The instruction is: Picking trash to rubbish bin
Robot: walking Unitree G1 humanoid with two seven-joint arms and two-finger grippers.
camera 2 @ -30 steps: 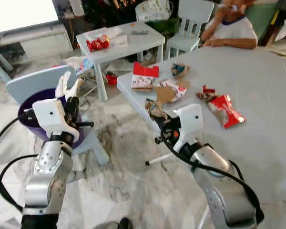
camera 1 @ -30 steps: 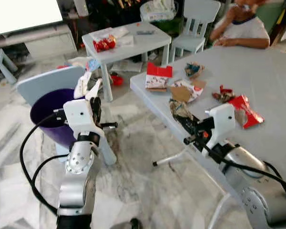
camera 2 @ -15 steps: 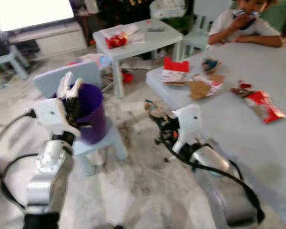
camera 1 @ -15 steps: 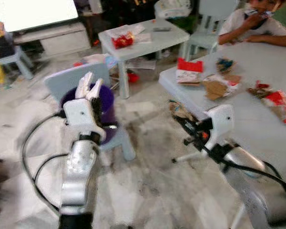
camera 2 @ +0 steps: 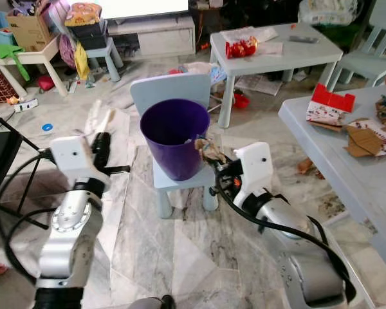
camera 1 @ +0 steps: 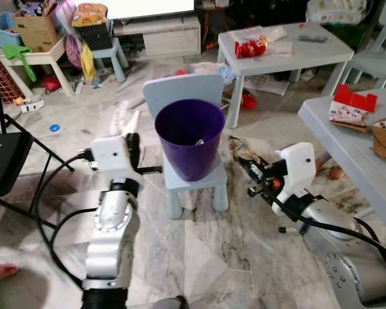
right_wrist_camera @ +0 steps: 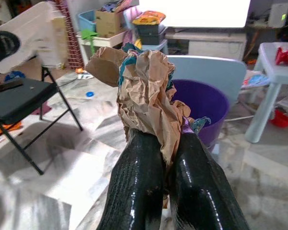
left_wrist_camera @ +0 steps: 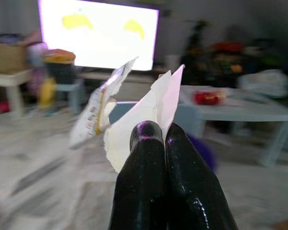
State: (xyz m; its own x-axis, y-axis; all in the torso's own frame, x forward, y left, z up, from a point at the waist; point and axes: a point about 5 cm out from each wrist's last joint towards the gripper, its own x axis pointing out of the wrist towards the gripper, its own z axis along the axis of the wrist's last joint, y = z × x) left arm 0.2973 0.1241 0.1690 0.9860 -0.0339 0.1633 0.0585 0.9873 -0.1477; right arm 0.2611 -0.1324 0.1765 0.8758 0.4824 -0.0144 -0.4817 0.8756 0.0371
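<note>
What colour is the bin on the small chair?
Purple: the bin is a plain purple tub, clearest in the left eye view.

Purple bin (camera 1: 189, 136) looked like smooth plastic with a slight sheen, on a matt pale-blue plastic chair (camera 1: 193, 178). Right gripper (right_wrist_camera: 161, 143) fingers were glossy black, clamped on crumpled matt brown paper (right_wrist_camera: 146, 93); left gripper (left_wrist_camera: 156, 132), equally glossy, pinched a torn white wrapper (left_wrist_camera: 134, 103). Floor (camera 1: 199, 251) was polished veined marble

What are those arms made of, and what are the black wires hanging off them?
Each arm is silver metal with round joints, topped by a white boxy wrist housing. Loose black cables loop from the housings down the arms. The left gripper and right gripper each end in two long, glossy black fingers.
</note>
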